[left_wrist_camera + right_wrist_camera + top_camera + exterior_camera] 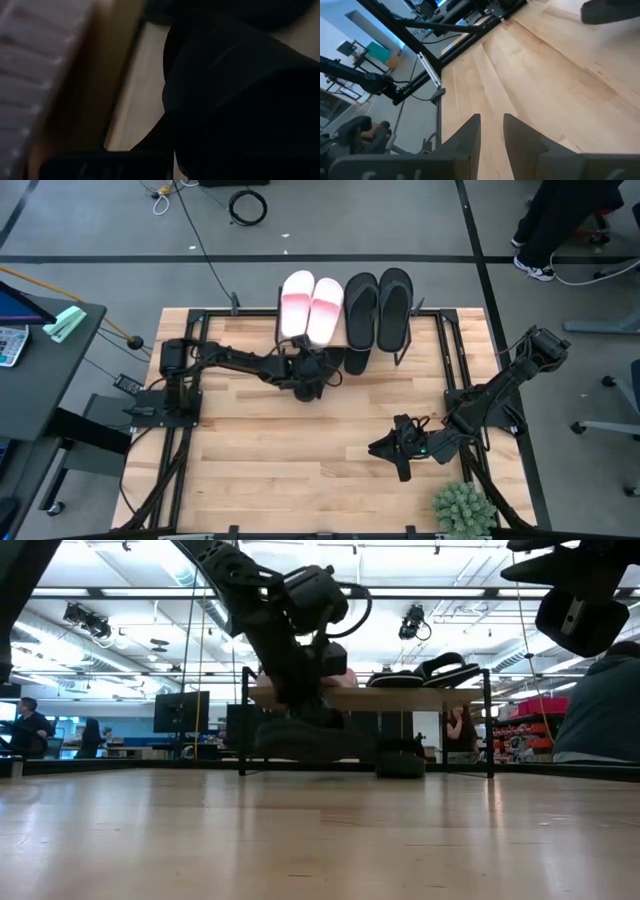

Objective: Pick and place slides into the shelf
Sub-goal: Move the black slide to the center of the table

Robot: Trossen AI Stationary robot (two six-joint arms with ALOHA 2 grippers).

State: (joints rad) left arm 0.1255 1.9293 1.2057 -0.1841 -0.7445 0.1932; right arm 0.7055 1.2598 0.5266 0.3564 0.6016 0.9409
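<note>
**A:** Operator, your shelf [425, 320] stands at the top centre of the high view, against the far edge of the table [300, 440]. On its upper board lie two pink-and-white slides [311, 308] side by side, and just to their right two black flip-flops [378, 308], all four pointing away from you.

**B:** And the left gripper?

**A:** You will find the left gripper [312, 375] in the middle of the high view, right at the shelf's front edge, below the pink pair. A dark slide [356, 361] pokes out from under the upper board just to its right. In the low view the left arm [285, 630] drops in front of the shelf at centre frame, and a dark shape sits low beside it on the tabletop.

**B:** Is it holding anything?

**A:** It seems to be holding a dark slide. The left wrist view is filled at right by a black mass pressed close to the lens, with a pale ribbed sole at upper left; the fingers themselves do not show.

**B:** The right side?

**A:** Your right gripper [398, 450] waits at lower right of the high view, well apart from the shelf. Its fingers [470, 135] stand a little apart over bare wood, holding nothing
</note>
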